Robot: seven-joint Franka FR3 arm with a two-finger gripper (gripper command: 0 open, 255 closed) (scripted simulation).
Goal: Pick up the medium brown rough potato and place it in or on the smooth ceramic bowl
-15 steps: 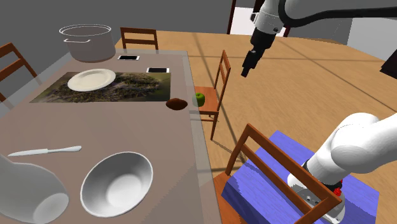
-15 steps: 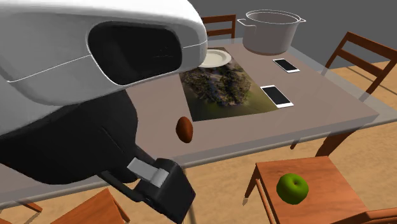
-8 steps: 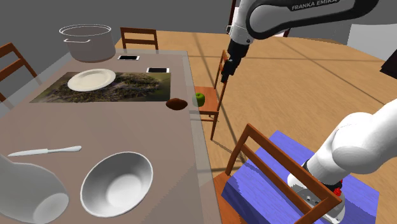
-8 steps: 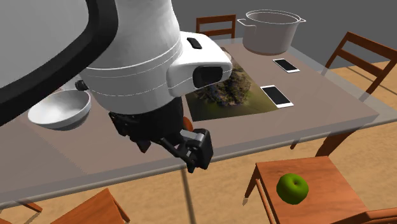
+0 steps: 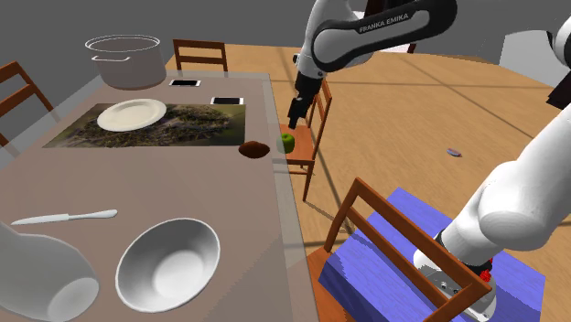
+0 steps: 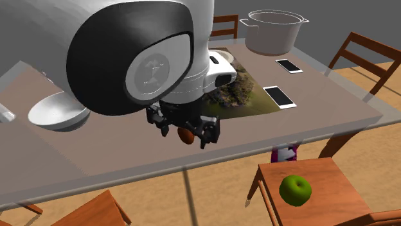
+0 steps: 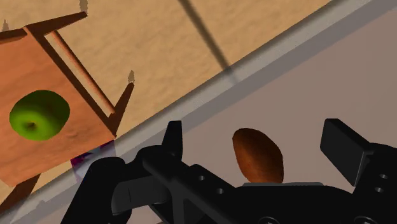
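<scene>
Gripper (image 7: 257, 135): fingers wide, framing the potato (image 7: 257, 159) (untouched) to line up a grasp.
Bowl (image 5: 146, 265): shoulder view's lower left.

There was one brown potato (image 5: 253, 150), one green apple (image 5: 286, 143), one white bowl (image 5: 169, 265), one white plate (image 5: 131, 113), one big pot (image 5: 123, 59), one knife (image 5: 64, 218) and one picture mat (image 5: 183, 126). There were two phones (image 5: 185, 83) (image 5: 226, 101). Four wooden chairs (image 5: 199, 53) (image 5: 14, 87) (image 5: 316, 114) (image 5: 366, 215) stood around one table (image 5: 137, 183). One small purple thing (image 5: 453, 152) lay on the floor.
</scene>
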